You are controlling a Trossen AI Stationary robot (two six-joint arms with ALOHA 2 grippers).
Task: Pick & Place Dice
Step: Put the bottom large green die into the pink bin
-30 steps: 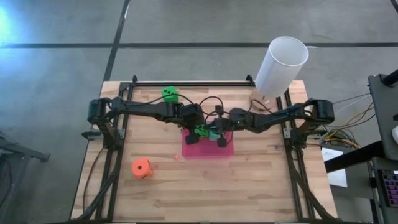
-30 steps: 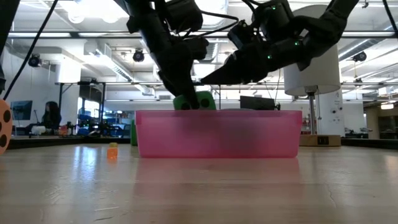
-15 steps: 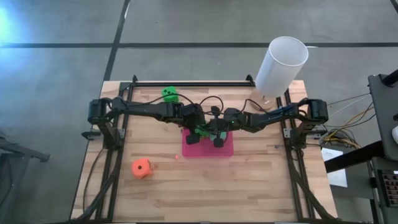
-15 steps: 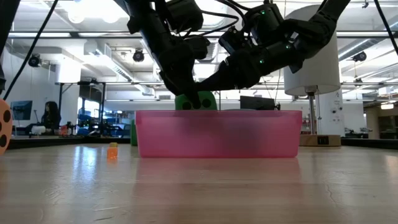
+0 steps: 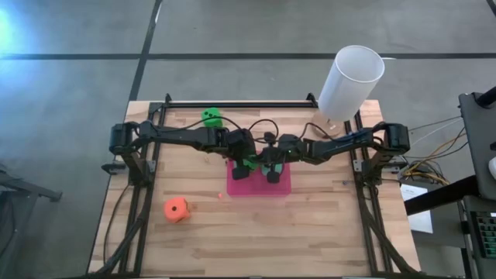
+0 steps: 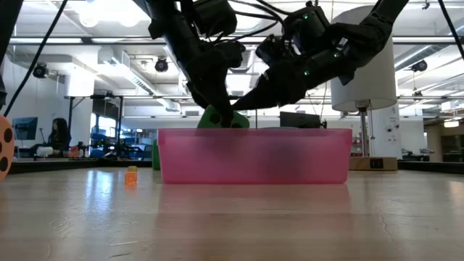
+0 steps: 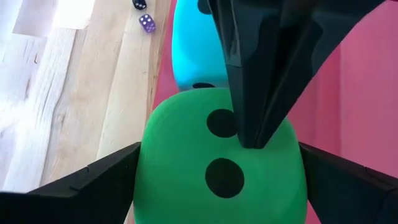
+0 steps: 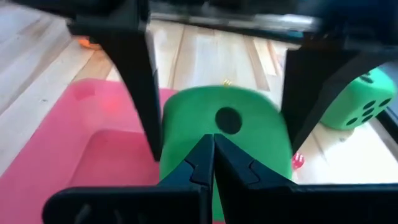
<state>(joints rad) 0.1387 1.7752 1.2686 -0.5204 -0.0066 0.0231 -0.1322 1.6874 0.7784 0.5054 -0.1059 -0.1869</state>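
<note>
The bright green soft-looking cube with black pips (image 7: 217, 155) sits over the pink rectangular tray (image 5: 280, 186), between the left gripper's (image 7: 217, 180) spread fingers, a teal die (image 7: 196, 56) just behind it. It looks light and squashy, best taken on two opposite flat faces. The right gripper (image 8: 212, 149), fingers pressed together, pokes its top. Whether the green cube rests in the tray or hangs held is hidden by both arms. An orange die (image 5: 176, 209) lies well apart on the wooden counter (image 5: 310, 240).

Over pink tray (image 5: 283, 188): crowded w/ both grippers, left gripper (image 5: 242, 164) & right gripper (image 5: 263, 163) nose to nose. Front half of table (image 5: 256, 240) open bar orange die (image 5: 176, 209); white cylinder (image 5: 350, 82) blocking far right corner.
</note>
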